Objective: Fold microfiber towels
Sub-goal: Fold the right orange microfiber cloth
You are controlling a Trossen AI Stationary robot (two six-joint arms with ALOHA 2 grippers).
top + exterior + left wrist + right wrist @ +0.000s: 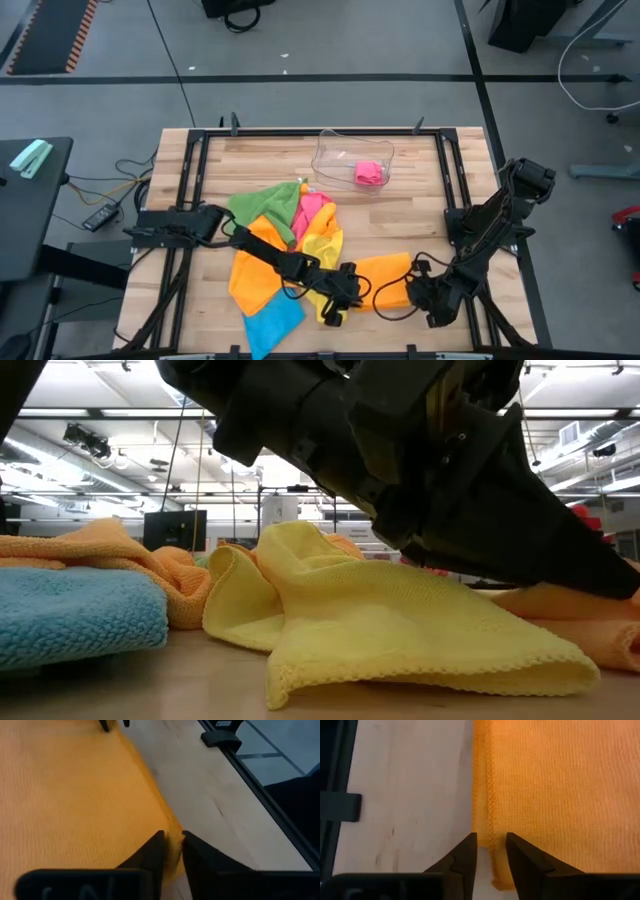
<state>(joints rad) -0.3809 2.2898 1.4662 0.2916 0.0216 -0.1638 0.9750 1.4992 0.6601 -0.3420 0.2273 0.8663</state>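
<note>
An orange microfiber towel (385, 280) lies flat on the wooden table near its front edge, between my two grippers. My left gripper (345, 295) is at the towel's left edge. Its fingers (172, 842) stand slightly open with the edge (170, 827) between them. My right gripper (425, 295) points down at the towel's right side. It is open (491, 845), with the hemmed edge (490, 805) between its fingertips. Green (265, 205), pink (315, 205), yellow (400, 630), orange (255, 270) and blue (70, 615) towels lie heaped to the left. My left gripper has the orange towel's edge (174, 851) in the narrow gap between its fingertips, and the cloth lies flat on the table. I cannot tell whether the fingers touch it. My right gripper stands astride the hem (492, 865), with bare table beside one finger (467, 852). Touch cannot be told.
A clear plastic tray (330, 140) with a folded pink cloth (368, 173) stands at the table's far middle. A black frame rail (450, 170) runs along the table's sides. Bare wood lies at the far left and the near right.
</note>
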